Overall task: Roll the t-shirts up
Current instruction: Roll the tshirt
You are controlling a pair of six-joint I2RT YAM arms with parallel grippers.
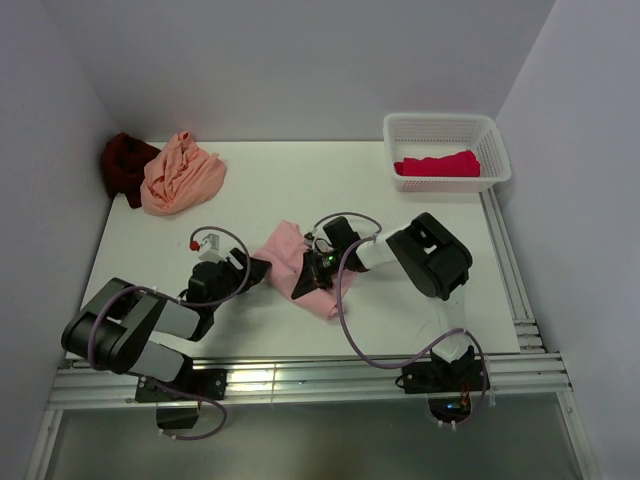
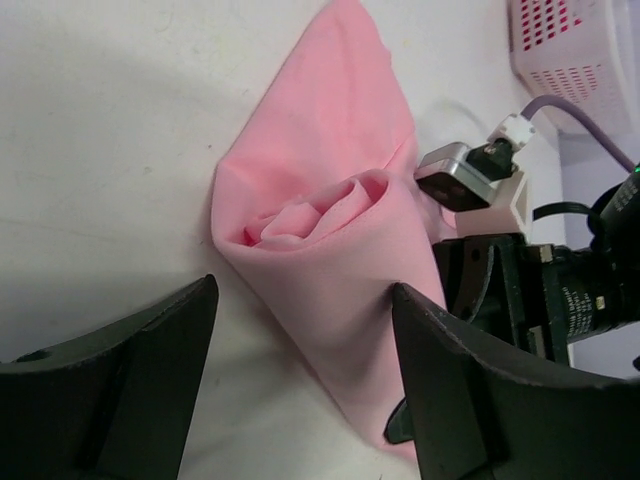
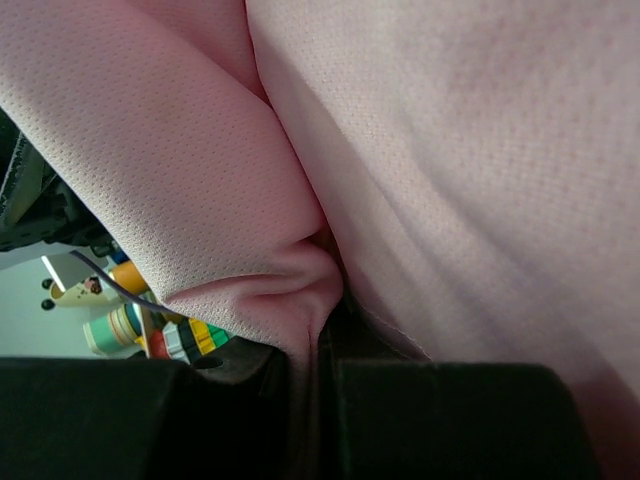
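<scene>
The light pink t-shirt (image 1: pixel 290 248) lies partly rolled in the middle of the table; its spiral end shows in the left wrist view (image 2: pixel 320 215). My right gripper (image 1: pixel 303 283) is shut on a fold of the pink t-shirt (image 3: pixel 300 290) at the middle of its front edge. My left gripper (image 1: pixel 262 268) is open just left of the roll, its fingers (image 2: pixel 130 370) apart and not touching the cloth. The peach-orange t-shirt (image 1: pixel 180 173) and the dark maroon t-shirt (image 1: pixel 125 165) lie crumpled at the back left. The bright red t-shirt (image 1: pixel 438 164) lies in the basket.
A white plastic lattice basket (image 1: pixel 445 128) stands at the back right. Grey walls close in the table on three sides. A metal rail (image 1: pixel 300 380) runs along the near edge, and another along the right edge (image 1: pixel 510 270).
</scene>
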